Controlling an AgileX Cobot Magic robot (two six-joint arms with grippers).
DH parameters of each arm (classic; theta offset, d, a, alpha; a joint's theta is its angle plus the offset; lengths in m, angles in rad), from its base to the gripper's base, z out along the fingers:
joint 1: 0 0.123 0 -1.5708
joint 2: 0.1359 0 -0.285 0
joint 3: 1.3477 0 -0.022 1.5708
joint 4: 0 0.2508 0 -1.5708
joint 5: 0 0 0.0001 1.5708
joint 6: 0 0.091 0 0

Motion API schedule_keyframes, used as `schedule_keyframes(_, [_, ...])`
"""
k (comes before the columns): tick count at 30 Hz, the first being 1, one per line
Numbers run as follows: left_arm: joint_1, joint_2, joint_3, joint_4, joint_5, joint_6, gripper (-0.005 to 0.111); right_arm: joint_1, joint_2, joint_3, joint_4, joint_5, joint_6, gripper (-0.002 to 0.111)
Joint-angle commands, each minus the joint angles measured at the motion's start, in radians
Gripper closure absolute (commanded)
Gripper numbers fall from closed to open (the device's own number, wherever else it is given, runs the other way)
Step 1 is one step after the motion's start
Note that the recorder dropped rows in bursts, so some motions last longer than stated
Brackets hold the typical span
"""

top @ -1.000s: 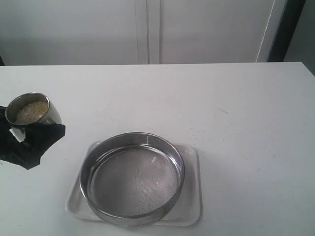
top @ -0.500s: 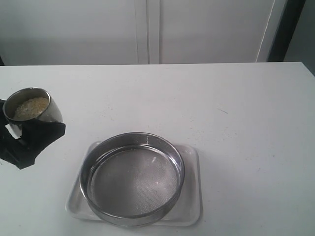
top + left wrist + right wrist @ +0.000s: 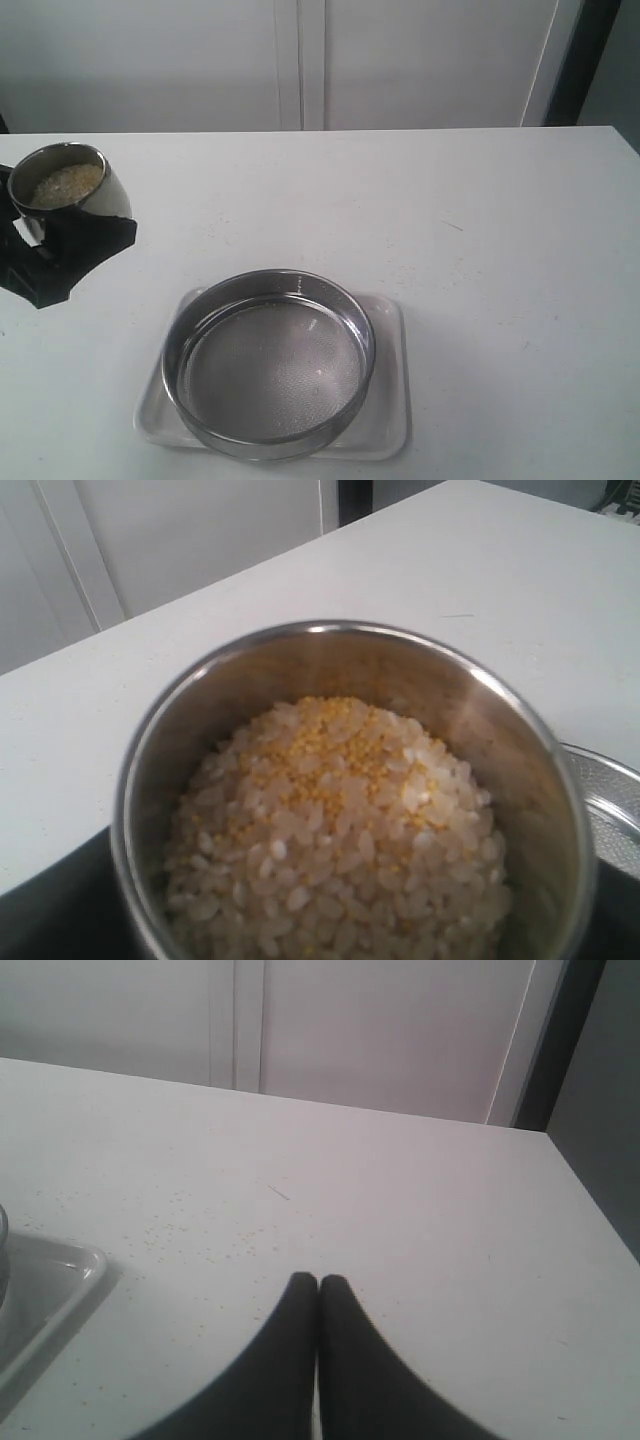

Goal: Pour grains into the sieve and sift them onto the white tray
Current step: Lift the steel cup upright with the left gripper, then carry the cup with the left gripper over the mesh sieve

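A small steel cup (image 3: 72, 196) holds the grains (image 3: 64, 184), whitish rice with fine yellow granules heaped on top (image 3: 340, 810). My left gripper (image 3: 75, 240) is shut on the cup and holds it off the table at the far left, tilted slightly. The cup hides the black fingers (image 3: 45, 910) only partly in the left wrist view. The sieve (image 3: 268, 360) sits in the white tray (image 3: 390, 425) at the front centre, its mesh bare. The sieve's rim (image 3: 612, 802) shows beside the cup. My right gripper (image 3: 319, 1282) is shut on nothing above the table, right of the tray corner (image 3: 55, 1275).
A few stray grains (image 3: 200, 1228) are scattered on the white table (image 3: 450, 220) near the tray. White cabinet doors (image 3: 300, 60) rise behind the table's far edge. A dark gap (image 3: 585, 50) lies at the back right.
My left gripper has lifted the cup of grains higher in the exterior view. The sieve and the tray have stayed put.
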Motion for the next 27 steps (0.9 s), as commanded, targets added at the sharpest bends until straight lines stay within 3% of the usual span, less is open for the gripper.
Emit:
schedule_keyframes(1, [-0.004,-0.014,-0.022,0.013,-0.019,-0.021,0.107,0.0,-0.006,0.005,0.0,-0.008,-0.006,0.108])
schedule_keyframes(6, [-0.02,-0.014,-0.022,0.034,-0.007,-0.025,0.107,0.0,-0.006,0.005,0.0,-0.008,-0.006,0.108])
schedule_keyframes(10, [-0.088,-0.014,-0.022,0.089,0.104,-0.046,0.107,0.0,-0.006,0.005,0.0,-0.008,-0.006,0.108])
schedule_keyframes(16, [-0.145,-0.014,-0.024,0.093,0.139,-0.05,0.107,0.0,-0.006,0.005,0.0,-0.008,-0.006,0.108])
schedule_keyframes(27, [-0.307,0.005,-0.056,0.129,0.25,-0.076,0.107,0.0,-0.006,0.005,0.0,-0.008,-0.006,0.108])
